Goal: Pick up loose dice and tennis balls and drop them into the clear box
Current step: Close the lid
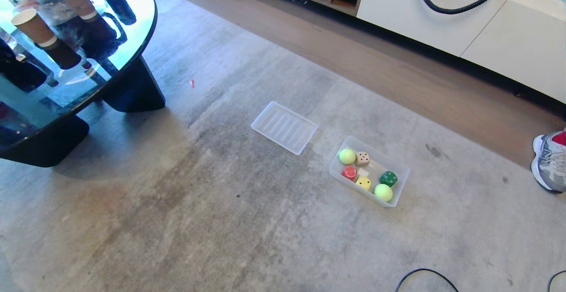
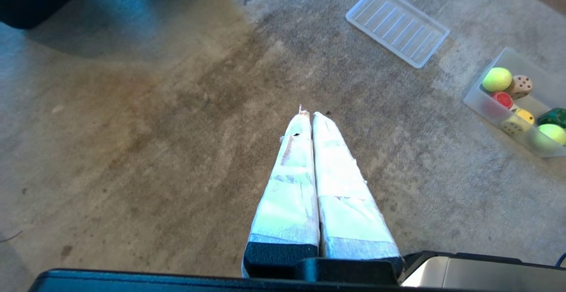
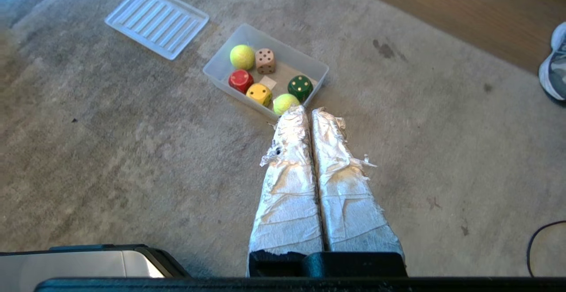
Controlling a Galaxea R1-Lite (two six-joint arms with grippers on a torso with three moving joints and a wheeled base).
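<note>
The clear box [image 1: 395,170] sits on the grey carpet [image 1: 177,217] in the head view, holding two tennis balls [image 1: 347,156], a beige die [image 1: 362,158], red die [image 1: 349,172], yellow die [image 1: 364,182] and green die [image 1: 388,178]; a ribbed tray [image 1: 284,127] lies near it. No arm shows here.

In the left wrist view, the left pincer [image 2: 309,114] hangs above bare carpet, fingers pressed together, empty.

In the right wrist view, the right pincer [image 3: 309,110] hangs above the carpet just beside the box, pressed together, empty.
</note>
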